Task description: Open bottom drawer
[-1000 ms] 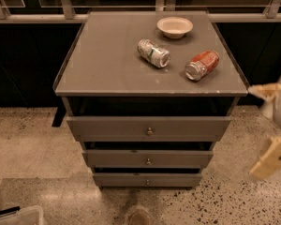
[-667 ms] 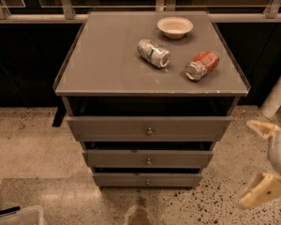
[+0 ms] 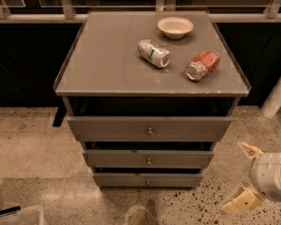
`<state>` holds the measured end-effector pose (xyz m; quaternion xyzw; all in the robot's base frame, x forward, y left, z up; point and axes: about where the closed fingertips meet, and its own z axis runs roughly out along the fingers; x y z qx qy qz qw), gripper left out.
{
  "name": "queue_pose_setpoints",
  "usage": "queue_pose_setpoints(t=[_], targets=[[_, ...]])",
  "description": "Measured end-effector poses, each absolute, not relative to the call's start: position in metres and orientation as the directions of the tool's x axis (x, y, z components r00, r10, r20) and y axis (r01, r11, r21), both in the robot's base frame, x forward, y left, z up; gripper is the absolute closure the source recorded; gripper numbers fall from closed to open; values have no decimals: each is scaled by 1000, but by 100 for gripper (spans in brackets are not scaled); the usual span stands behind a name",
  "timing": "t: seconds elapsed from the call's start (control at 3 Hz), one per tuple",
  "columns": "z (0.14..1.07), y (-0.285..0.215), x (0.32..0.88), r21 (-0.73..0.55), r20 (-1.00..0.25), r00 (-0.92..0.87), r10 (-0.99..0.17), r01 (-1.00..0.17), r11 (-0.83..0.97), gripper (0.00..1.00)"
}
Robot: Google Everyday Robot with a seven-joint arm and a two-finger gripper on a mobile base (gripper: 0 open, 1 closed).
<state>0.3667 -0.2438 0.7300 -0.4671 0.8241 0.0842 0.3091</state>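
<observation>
The grey cabinet has three drawers. The bottom drawer [image 3: 147, 180] is the lowest and narrowest front, with a small round metal knob [image 3: 148, 182]; its front sits set back under the middle drawer [image 3: 148, 159]. My gripper [image 3: 242, 176] is at the lower right, beside the cabinet's right side and about level with the lower drawers. Its two cream fingers [image 3: 249, 150] are spread apart and hold nothing. It is well to the right of the bottom drawer's knob and touches nothing.
On the cabinet top [image 3: 103, 60] lie a white bowl [image 3: 175, 26], a green and silver can [image 3: 154, 53] and a red can [image 3: 203, 65], both on their sides. The top drawer [image 3: 150, 128] juts out furthest. A white bin corner [image 3: 18, 216] is at the lower left on the speckled floor.
My gripper has moved down and to the left, from beside the top drawer's height to the level of the lower drawers. The drawers and the things on top have not moved.
</observation>
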Motion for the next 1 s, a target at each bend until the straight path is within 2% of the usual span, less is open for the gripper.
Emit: queue_pose_setpoints(t=[0.33, 1.0], targets=[[723, -245, 362, -145, -592, -378, -712, -819, 555, 0], [619, -303, 365, -92, -635, -512, -578, -693, 715, 0]])
